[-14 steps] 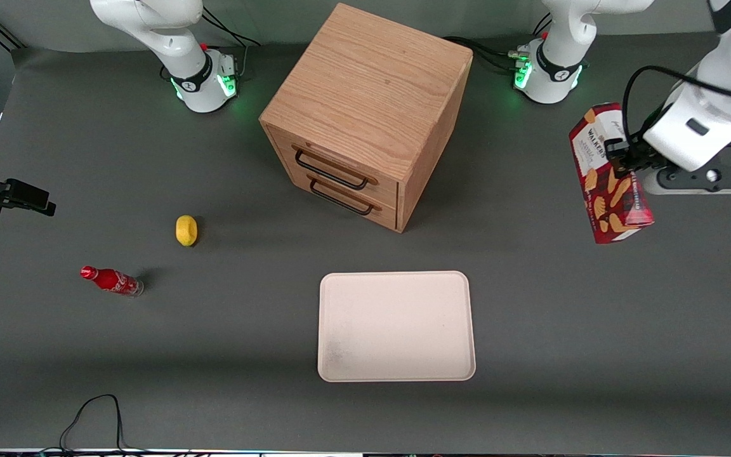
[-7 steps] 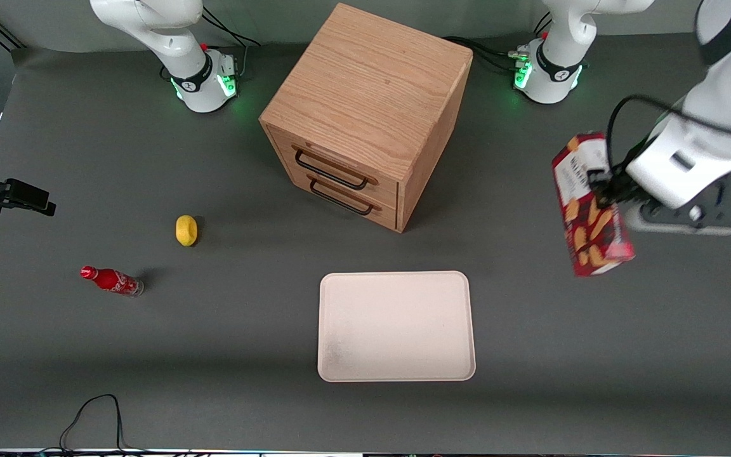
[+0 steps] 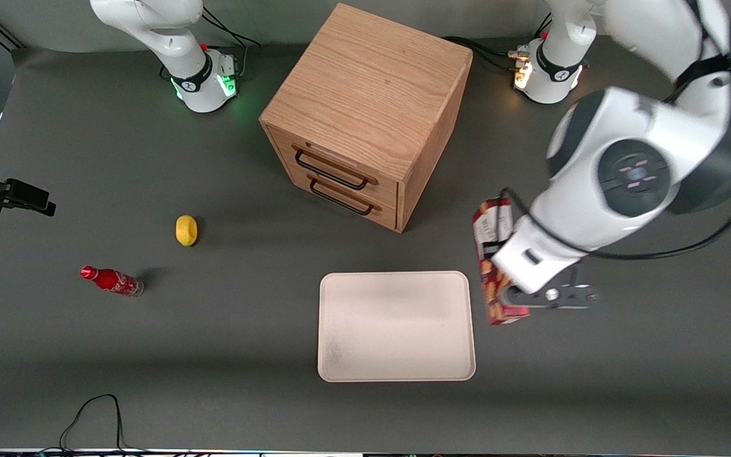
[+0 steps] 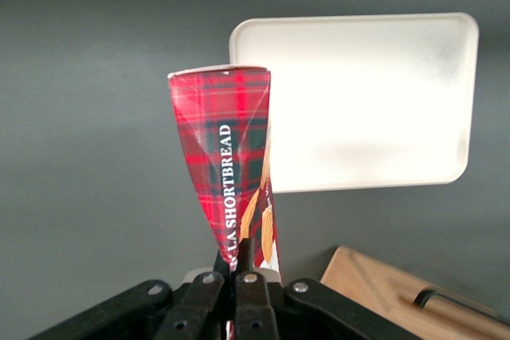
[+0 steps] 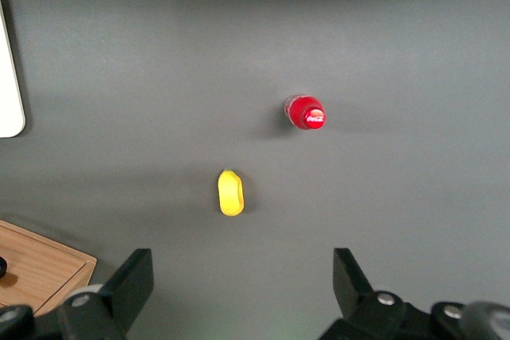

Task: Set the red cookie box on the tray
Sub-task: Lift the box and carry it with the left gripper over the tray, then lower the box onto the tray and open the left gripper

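Observation:
The red cookie box [image 3: 491, 254], a long tartan carton with biscuit pictures, hangs in the air in my left gripper [image 3: 504, 271]. The gripper is shut on it. The box sits just beside the short edge of the cream-white tray [image 3: 397, 327] that faces the working arm's end, apart from the tray. In the left wrist view the box [image 4: 227, 157] sticks out from the closed gripper [image 4: 239, 256], its tip toward a corner of the tray [image 4: 358, 101]. My white forearm hides part of the box in the front view.
A wooden drawer cabinet [image 3: 365, 108] stands farther from the front camera than the tray, and its corner [image 4: 398, 292] shows near the gripper. A yellow lemon [image 3: 186, 230] and a small red bottle [image 3: 111, 280] lie toward the parked arm's end.
The gripper has carried the box from high at the working arm's end down toward the tray and nearer the front camera. The arm has swung over it.

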